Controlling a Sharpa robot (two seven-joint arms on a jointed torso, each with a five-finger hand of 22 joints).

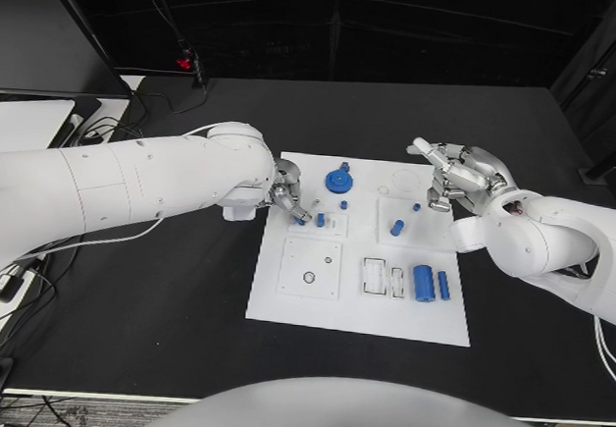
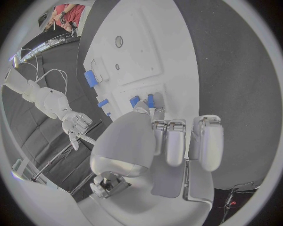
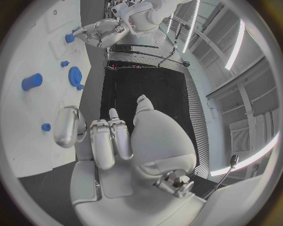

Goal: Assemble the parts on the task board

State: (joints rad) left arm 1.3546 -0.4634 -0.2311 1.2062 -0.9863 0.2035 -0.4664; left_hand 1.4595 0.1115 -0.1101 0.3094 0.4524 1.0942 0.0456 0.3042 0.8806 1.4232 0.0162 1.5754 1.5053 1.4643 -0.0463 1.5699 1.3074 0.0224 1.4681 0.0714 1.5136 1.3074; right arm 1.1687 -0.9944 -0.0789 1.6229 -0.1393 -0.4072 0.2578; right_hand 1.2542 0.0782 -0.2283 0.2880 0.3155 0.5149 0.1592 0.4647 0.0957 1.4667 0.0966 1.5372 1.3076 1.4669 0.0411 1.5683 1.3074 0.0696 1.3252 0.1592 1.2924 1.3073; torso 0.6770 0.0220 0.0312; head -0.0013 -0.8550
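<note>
Two hands are seen over the task board [image 1: 281,305]: a small blue peg [image 1: 320,219] on its upper left is pinched by the left hand [image 1: 289,196]; the right hand [image 1: 460,175] is held empty, fingers spread, above the upper right.

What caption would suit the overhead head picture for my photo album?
Two white robot arms reach over a white board of small blue parts, left hand at a peg, right hand hovering open.
</note>
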